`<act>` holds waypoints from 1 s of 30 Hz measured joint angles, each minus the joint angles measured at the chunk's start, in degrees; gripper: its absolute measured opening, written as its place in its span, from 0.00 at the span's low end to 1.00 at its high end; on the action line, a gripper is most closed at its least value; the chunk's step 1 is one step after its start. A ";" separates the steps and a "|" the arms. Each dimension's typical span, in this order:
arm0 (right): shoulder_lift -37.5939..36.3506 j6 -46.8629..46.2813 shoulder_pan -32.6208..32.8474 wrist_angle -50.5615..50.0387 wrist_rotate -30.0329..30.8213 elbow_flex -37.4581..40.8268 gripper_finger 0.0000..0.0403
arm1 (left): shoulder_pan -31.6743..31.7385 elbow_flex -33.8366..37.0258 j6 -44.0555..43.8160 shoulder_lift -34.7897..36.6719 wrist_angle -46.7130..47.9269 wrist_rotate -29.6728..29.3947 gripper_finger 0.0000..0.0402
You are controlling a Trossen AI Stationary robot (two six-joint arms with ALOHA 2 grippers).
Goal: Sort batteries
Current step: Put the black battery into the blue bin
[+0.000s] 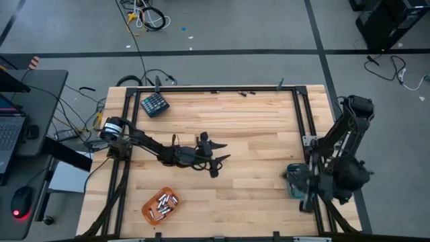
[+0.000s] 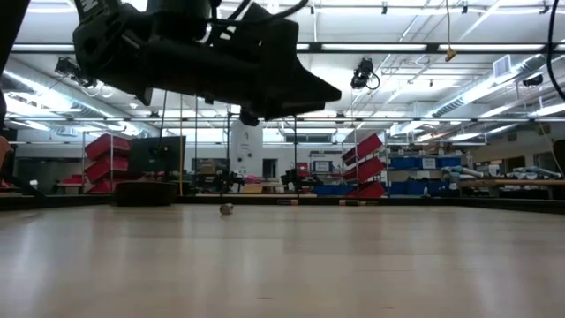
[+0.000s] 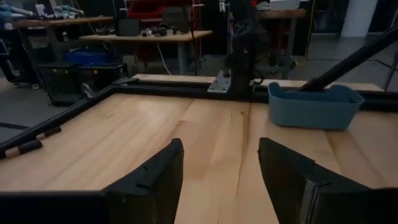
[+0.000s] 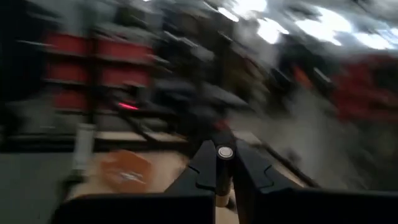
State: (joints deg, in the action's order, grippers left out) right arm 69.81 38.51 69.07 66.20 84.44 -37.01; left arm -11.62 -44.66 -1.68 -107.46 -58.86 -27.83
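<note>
An orange tray (image 1: 161, 205) near the table's near-left corner holds several small silvery batteries (image 1: 163, 203). A teal tray (image 1: 293, 176) sits at the right edge, also seen in the left wrist view as the teal tray (image 3: 314, 107). My left gripper (image 1: 220, 156) hovers open over the middle of the table, its fingers (image 3: 163, 177) wide apart with only bare wood between them. My right gripper (image 4: 224, 163) is by the teal tray, shut on a battery (image 4: 224, 152). The orange tray (image 4: 127, 171) shows blurred beyond it. My right gripper pinches one battery between its two fingers (image 4: 202, 167). The battery's pale round end (image 4: 224, 152) faces the wrist camera, so it lies along the fingers. It is lifted clear of the table. How far back it reaches cannot be seen.
A dark teal keypad-like block (image 1: 154, 104) lies near the far-left corner. Small dark bits (image 1: 246, 93) rest along the far rail. One small thing (image 2: 226, 208) lies on the wood far off in the low view. A black frame (image 1: 201, 89) rims the table.
</note>
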 joint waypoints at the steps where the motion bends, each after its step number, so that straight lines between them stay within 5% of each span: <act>1: 0.41 -0.19 0.01 -1.02 -4.28 0.44 0.05 | 0.00 0.00 0.35 0.47 0.19 0.05 0.50; 8: 1.57 -8.26 -10.13 -10.57 -26.70 2.29 0.05 | 0.01 0.00 6.06 5.88 0.30 1.53 0.50; 15: -2.95 -42.93 -21.30 -44.48 -34.32 2.36 0.05 | -0.04 0.00 5.26 14.39 13.12 4.52 0.50; 19: -9.95 -63.94 -22.98 -68.41 -42.26 0.44 0.05 | -0.02 0.00 -2.71 19.07 29.71 -0.06 0.50; 24: -16.00 -90.28 -23.53 -99.93 -60.30 -5.55 0.05 | 0.11 0.00 -16.06 21.21 47.56 -0.92 0.50; 30: -17.30 -116.37 -22.25 -121.18 -79.15 -7.84 0.05 | 1.25 0.00 -30.81 20.79 62.67 -0.98 0.50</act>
State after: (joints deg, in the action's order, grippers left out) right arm 52.51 -77.86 46.82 -54.98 5.28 -44.85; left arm -10.37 -44.66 -32.48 -86.68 3.81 -28.81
